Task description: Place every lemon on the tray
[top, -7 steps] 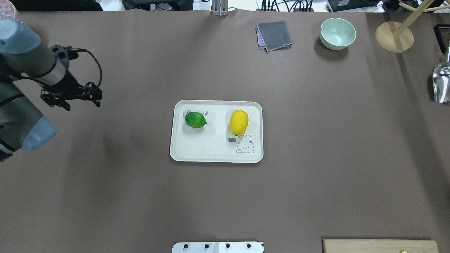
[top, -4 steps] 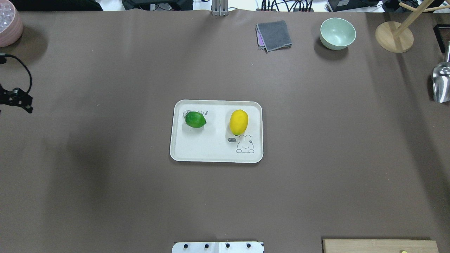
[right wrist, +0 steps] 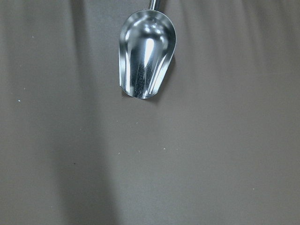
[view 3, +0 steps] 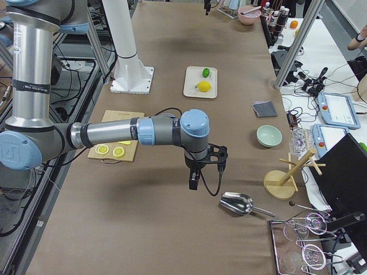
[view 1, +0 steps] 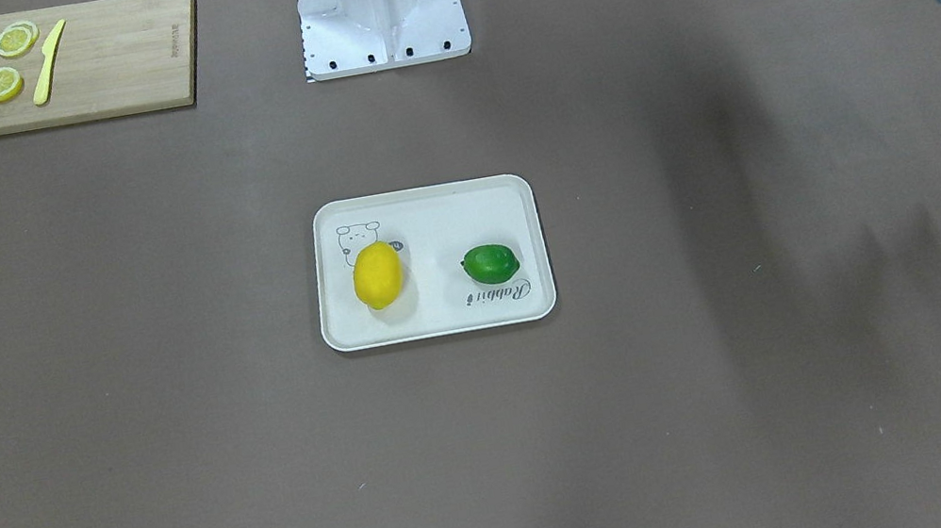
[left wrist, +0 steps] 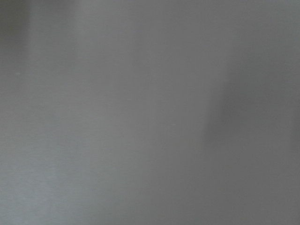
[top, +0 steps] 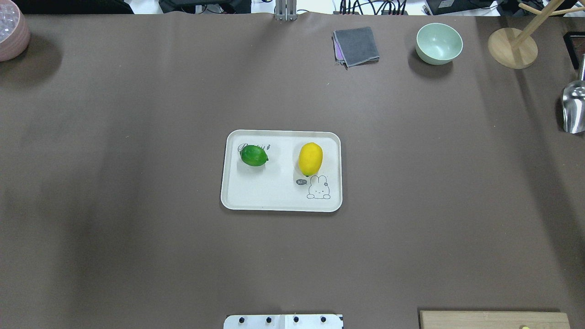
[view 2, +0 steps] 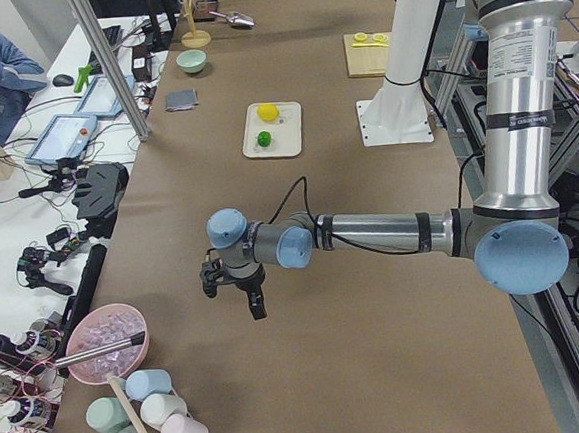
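Note:
The cream-white tray [top: 274, 197] lies at the table's middle and also shows in the front-facing view [view 1: 424, 214]. The yellow lemon [top: 310, 158] lies on its right half and the green lemon [top: 253, 155] on its left half; both also show from the front, yellow [view 1: 377, 275] and green [view 1: 491, 263]. My left gripper [view 2: 238, 299] hangs over bare table far to the tray's left, touching nothing; it is open. My right gripper [view 3: 194, 183] hangs near the metal scoop [right wrist: 146, 56], far right of the tray; it is open.
A wooden cutting board [view 1: 111, 56] with lemon slices and a yellow knife sits near the robot's right. A green bowl [top: 438, 43], a grey cloth [top: 356, 45], a wooden stand [top: 512, 48] and a pink bowl [top: 11, 32] line the far edge.
My left arm has drawn back to the left, out of the overhead view. The lemons and the tray have not moved.

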Controlling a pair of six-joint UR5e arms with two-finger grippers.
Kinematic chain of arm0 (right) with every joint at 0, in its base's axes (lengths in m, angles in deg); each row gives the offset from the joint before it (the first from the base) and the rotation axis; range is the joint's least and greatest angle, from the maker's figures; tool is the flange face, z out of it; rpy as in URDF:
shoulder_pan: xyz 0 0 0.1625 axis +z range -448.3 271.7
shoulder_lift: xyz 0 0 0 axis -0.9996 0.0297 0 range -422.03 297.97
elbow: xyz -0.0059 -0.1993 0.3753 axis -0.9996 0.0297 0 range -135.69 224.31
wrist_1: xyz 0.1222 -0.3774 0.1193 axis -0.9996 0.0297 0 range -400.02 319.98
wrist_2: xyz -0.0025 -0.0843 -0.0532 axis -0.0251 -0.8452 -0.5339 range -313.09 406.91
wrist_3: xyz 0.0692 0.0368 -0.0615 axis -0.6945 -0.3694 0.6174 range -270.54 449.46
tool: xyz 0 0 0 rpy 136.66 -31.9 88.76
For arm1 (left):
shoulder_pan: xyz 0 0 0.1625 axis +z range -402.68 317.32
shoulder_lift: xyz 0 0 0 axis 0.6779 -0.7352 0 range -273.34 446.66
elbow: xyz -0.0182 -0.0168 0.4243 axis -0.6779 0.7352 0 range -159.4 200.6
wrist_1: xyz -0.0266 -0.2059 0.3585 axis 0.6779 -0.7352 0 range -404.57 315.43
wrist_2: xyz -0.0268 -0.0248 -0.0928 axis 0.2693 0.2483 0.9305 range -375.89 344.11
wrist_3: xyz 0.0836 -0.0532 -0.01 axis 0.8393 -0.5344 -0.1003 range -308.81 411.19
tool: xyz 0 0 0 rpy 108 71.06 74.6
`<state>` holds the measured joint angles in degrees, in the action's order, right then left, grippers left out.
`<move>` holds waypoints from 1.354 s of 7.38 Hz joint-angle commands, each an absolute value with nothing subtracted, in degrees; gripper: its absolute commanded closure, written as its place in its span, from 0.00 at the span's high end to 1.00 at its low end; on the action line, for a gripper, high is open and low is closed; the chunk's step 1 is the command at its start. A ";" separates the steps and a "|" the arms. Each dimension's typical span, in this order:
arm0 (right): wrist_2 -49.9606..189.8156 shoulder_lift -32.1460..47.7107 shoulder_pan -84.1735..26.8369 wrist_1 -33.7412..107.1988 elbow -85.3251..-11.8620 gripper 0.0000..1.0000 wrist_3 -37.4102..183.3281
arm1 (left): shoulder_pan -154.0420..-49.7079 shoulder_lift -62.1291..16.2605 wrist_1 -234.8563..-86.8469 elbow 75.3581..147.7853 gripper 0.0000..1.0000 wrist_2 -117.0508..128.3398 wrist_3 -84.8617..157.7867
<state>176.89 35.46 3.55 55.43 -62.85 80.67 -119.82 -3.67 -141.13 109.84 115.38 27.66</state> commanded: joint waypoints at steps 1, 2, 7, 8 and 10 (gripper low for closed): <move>176.98 35.45 3.63 55.43 -62.91 1.00 80.67 | -125.36 -0.46 -141.51 109.63 0.98 115.42 36.46; 176.98 35.53 3.55 55.43 -62.91 1.00 80.67 | -128.78 0.95 -141.17 109.72 0.98 116.38 41.30; 176.90 35.45 3.55 55.43 -62.91 1.00 80.67 | -136.28 3.53 -130.31 111.37 0.98 117.18 51.80; 176.90 35.45 3.55 55.43 -62.83 1.00 80.67 | -136.37 4.12 -129.92 113.57 0.98 117.09 51.46; 176.98 35.45 3.63 55.43 -62.91 1.00 80.67 | -136.28 4.92 -130.35 113.85 0.98 117.27 51.63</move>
<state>176.91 35.45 3.59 55.43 -62.89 80.67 -136.30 4.37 -130.32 113.36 117.21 51.50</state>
